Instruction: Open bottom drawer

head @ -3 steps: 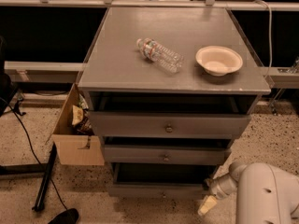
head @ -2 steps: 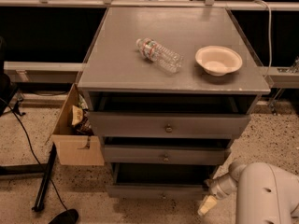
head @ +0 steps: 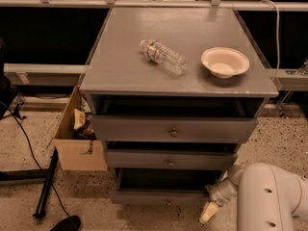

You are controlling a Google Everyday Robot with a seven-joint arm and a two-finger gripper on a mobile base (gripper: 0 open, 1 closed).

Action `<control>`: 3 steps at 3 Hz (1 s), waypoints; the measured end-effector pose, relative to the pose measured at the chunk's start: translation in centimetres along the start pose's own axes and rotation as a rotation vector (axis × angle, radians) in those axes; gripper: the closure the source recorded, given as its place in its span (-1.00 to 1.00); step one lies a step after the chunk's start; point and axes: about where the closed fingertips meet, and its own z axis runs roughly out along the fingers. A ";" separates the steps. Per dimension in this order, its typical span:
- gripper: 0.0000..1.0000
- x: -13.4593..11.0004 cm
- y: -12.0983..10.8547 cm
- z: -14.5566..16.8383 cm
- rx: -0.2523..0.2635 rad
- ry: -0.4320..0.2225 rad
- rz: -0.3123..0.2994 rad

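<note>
1 high frontal view — tool (head: 211, 211) lower-right

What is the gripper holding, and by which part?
Nothing that shows: the gripper sits by the bottom drawer's right end, away from its knob.

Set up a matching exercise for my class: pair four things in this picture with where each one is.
Things:
1. plastic bottle
2. bowl
3. cardboard box
4. gripper

Places:
A. on the floor, left of the cabinet
B. low, by the right end of the bottom drawer
C. lying on its side on the cabinet top
D. upright on the right part of the cabinet top

Pairs: 1-C, 2-D, 3-A, 4-B
</note>
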 end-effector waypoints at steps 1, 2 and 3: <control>-1.00 -1.4 0.6 1.2 -0.025 0.019 -0.058; -1.00 -2.6 1.4 2.2 -0.057 0.029 -0.099; -1.00 -2.4 2.1 2.6 -0.096 0.029 -0.079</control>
